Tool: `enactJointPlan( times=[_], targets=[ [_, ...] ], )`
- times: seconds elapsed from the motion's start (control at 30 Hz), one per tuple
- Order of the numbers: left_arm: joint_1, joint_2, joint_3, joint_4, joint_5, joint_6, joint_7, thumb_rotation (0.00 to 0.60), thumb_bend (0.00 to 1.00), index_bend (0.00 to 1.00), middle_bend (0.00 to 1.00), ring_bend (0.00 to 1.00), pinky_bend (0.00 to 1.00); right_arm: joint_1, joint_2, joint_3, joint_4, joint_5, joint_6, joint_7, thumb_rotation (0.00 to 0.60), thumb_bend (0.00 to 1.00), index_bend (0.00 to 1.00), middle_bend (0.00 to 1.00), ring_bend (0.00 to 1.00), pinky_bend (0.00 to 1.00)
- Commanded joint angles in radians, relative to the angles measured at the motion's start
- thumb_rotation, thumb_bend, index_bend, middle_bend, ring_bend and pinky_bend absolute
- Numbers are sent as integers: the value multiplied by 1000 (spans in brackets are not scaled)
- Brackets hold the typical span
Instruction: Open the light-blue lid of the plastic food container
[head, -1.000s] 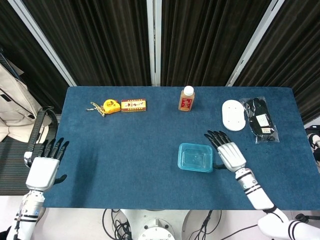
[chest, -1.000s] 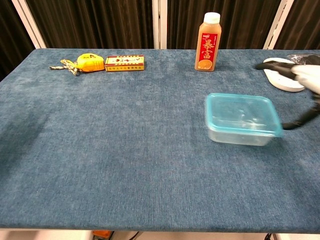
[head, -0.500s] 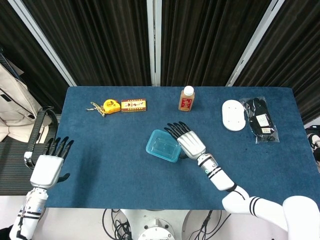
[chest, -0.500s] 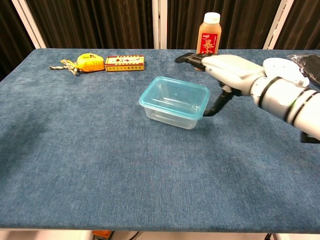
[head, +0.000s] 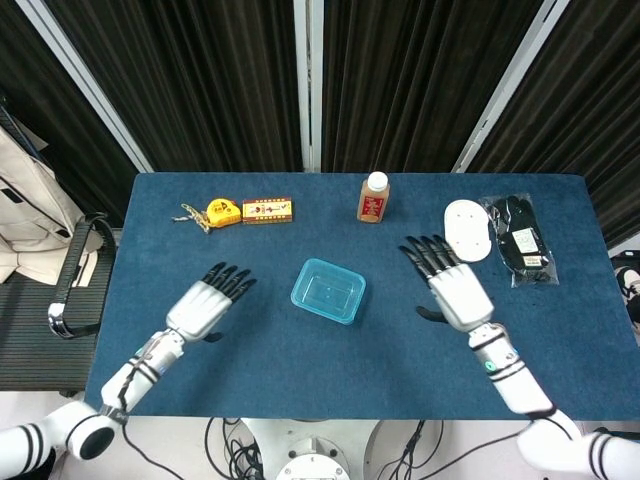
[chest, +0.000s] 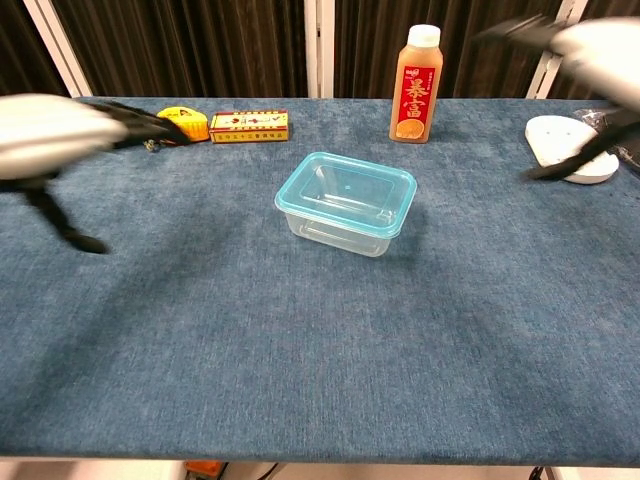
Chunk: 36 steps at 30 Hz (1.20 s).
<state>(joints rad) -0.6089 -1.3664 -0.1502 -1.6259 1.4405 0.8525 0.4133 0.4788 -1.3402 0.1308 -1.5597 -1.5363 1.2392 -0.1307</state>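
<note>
The clear plastic food container (head: 328, 291) with its light-blue lid (chest: 346, 192) on sits near the table's middle, turned slightly askew. My left hand (head: 208, 301) hovers to its left with fingers spread, holding nothing; in the chest view the left hand (chest: 55, 135) shows blurred. My right hand (head: 452, 285) is to the container's right, fingers spread and empty, and the right hand (chest: 590, 45) appears blurred at the chest view's top right. Neither hand touches the container.
At the back stand a juice bottle (head: 372, 197), a small red-and-yellow box (head: 266, 210) and a yellow tape measure (head: 218, 212). A white oval dish (head: 466, 230) and a black packet (head: 523, 241) lie at the right. The blue table (head: 250, 370) edge runs along the front.
The container was pushed from the right toward the middle. My right hand has since pulled back to the right, away from it. My left hand has swung in from the far left.
</note>
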Motion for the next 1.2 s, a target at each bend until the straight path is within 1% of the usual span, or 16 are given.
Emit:
enactJointPlan(
  times=[0.03,0.17,0.3,0.43,0.53,0.63,0.77,0.93,1.03,1.2],
  targets=[
    [-173,-109,-55,120,-60,-184,-25,600,0,0,0,0,0,-117,133,-52,-93,-12,121,17,600,12,0,33,0,0],
    [-282,-186,-82,216,-117,-268,14,600,0,0,0,0,0,-169,170,-78,-92,-13,163,47,600,12,0,32,0,0],
    [-362,-234,-104,282,-191,-319,39,600,0,0,0,0,0,-185,165,-89,-67,-20,171,77,600,12,0,32,0,0],
    [-421,-256,-120,318,-269,-347,49,600,0,0,0,0,0,-185,149,-91,-40,-25,162,103,600,11,0,32,0,0],
    [-458,-246,-123,317,-334,-362,58,600,0,0,0,0,0,-182,138,-90,-22,-30,154,119,600,12,0,32,0,0],
    [-480,-219,-110,290,-390,-357,75,600,0,0,0,0,0,-180,129,-90,-8,-32,145,130,600,11,0,32,0,0],
    [-507,-181,-78,245,-465,-332,110,600,0,0,0,0,0,-180,122,-87,7,-31,141,146,600,12,0,32,0,0],
    [-544,-162,-44,217,-525,-307,136,600,0,0,0,0,0,-182,116,-87,20,-30,136,157,600,12,0,32,0,0],
    [-565,-165,-32,219,-537,-304,136,600,0,0,0,0,0,-186,116,-87,21,-30,139,159,600,11,0,32,0,0],
    [-624,-179,-7,255,-560,-342,142,600,0,0,0,0,0,-197,116,-89,25,-24,144,165,600,12,0,33,0,0]
  ],
)
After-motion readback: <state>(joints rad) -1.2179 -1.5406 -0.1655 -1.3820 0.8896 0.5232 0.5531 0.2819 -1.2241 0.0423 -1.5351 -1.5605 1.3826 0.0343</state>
